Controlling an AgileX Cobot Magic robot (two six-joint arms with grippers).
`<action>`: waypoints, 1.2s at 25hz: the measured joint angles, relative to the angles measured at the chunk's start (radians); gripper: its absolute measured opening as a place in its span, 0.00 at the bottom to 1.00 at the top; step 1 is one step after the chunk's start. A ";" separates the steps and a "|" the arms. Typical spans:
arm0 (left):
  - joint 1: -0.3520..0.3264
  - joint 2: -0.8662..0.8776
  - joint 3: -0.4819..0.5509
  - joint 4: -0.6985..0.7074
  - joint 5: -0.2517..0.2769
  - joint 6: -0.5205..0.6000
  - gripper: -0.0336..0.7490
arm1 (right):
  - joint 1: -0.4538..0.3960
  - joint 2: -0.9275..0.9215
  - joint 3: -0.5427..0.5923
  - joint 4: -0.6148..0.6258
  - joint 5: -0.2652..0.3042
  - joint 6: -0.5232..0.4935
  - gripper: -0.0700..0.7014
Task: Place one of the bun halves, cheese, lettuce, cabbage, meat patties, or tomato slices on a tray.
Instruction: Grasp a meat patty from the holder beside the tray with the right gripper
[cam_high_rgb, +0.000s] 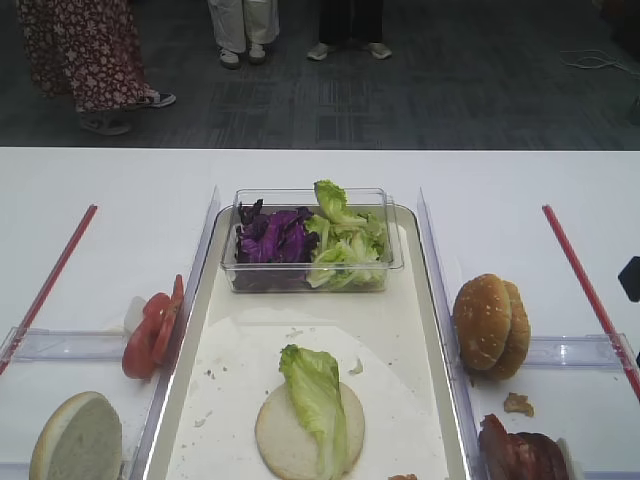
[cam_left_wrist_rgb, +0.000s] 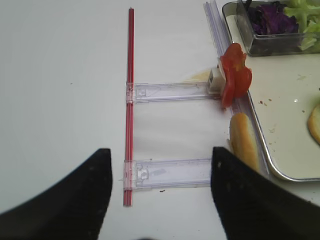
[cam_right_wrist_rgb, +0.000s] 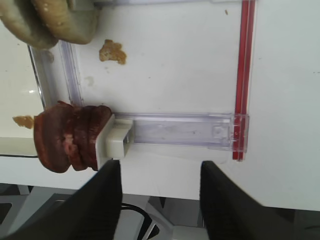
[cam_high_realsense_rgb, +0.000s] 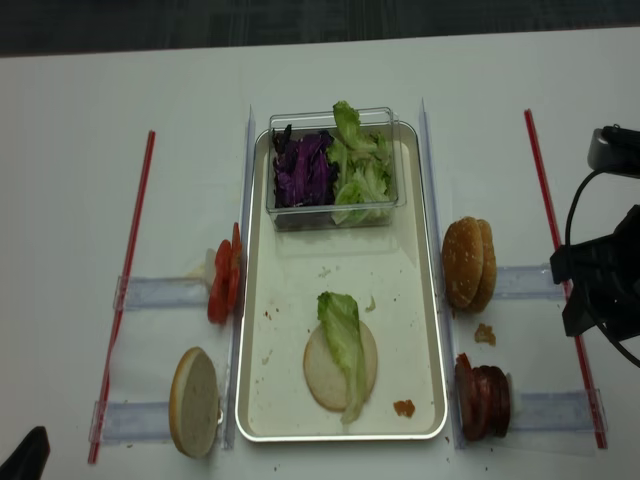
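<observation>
Exterior high view: the tray (cam_high_rgb: 430, 300) runs near to far down the middle of the table, a clear tub (cam_high_rgb: 395, 262) at its far end holding cabbage (cam_high_rgb: 270, 238) on the left and lettuce (cam_high_rgb: 345, 245) on the right. Near the tray's near end a bun half (cam_high_rgb: 295, 432) lies cut face up with a lettuce leaf (cam_high_rgb: 315, 395) draped over it. Tomato slices (cam_high_rgb: 150, 328) stand on edge just left of the tray; another bun half (cam_high_rgb: 78, 440) stands at near left. On the right stand two bun halves (cam_high_rgb: 490, 325), and the meat patties (cam_high_rgb: 522, 452) show at the near right corner. No gripper is clearly seen here. Right wrist view: the right gripper (cam_right_wrist_rgb: 160, 192) hangs with jaws parted and nothing between them. The patties (cam_right_wrist_rgb: 70, 136) stand on edge in a row against the white block of a clear holder (cam_right_wrist_rgb: 180, 131), ahead and left of the jaw gap; the holder's long axis runs across the view. Left wrist view: the left gripper (cam_left_wrist_rgb: 157, 187) is likewise spread and empty, with the tomato slices (cam_left_wrist_rgb: 234, 75) ahead to its right. Realsense view: the right arm (cam_high_realsense_rgb: 605, 275) sits at the right edge, farther back than the patties (cam_high_realsense_rgb: 482, 398), which lie nearer and toward the tray. Judgement: the right arm is the nearer tool for the patties, with its jaws needing to straddle one disc across its thin faces.
</observation>
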 joint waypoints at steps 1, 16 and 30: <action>0.000 0.000 0.000 0.000 0.000 0.000 0.57 | 0.000 0.000 0.000 0.001 0.001 0.000 0.59; 0.000 0.000 0.000 0.000 0.000 0.000 0.57 | 0.258 0.000 0.000 -0.025 -0.065 0.167 0.59; 0.000 0.000 0.000 0.000 0.000 -0.001 0.57 | 0.505 0.023 0.000 -0.035 -0.141 0.316 0.57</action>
